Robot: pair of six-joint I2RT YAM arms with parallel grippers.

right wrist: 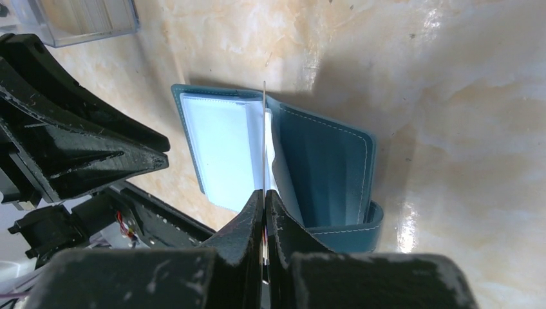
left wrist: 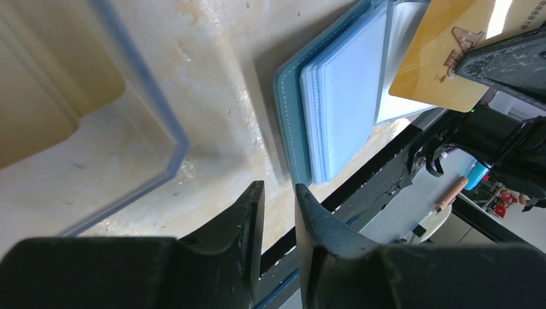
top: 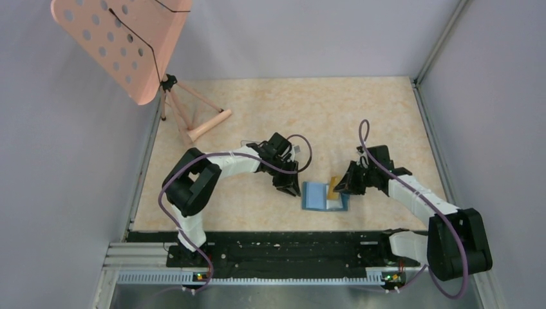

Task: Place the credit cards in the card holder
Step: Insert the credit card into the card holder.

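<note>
**Orange-yellow card poised at the open wallet**

Orange-yellow and thin, the card (top: 334, 187) is pinched by its rear edge in the right gripper (right wrist: 264, 196), whose jaws are pressed flat against both faces. The right wrist view shows the card edge-on, with its free end pointing into the fold of the teal wallet (top: 315, 195). The wallet lies open on the marbled table (top: 322, 109), between the two arms, pale blue sleeves facing up. I cannot tell whether the card's tip is touching a sleeve or hanging just above it.

The left gripper (left wrist: 280, 193) is low, just beside the wallet's left edge. Its jaws stand a narrow gap apart with nothing between them. A clear plastic box (left wrist: 129, 129) sits just beyond it.

The step in hand looks like the insertion of this one card. The next move likely calls for lining the card's leading edge up with a pocket mouth and sliding it in along the sleeve. Because the soft sleeves may buckle or the wallet may skid, the left gripper would do well to press down on the left cover and steady it
</note>
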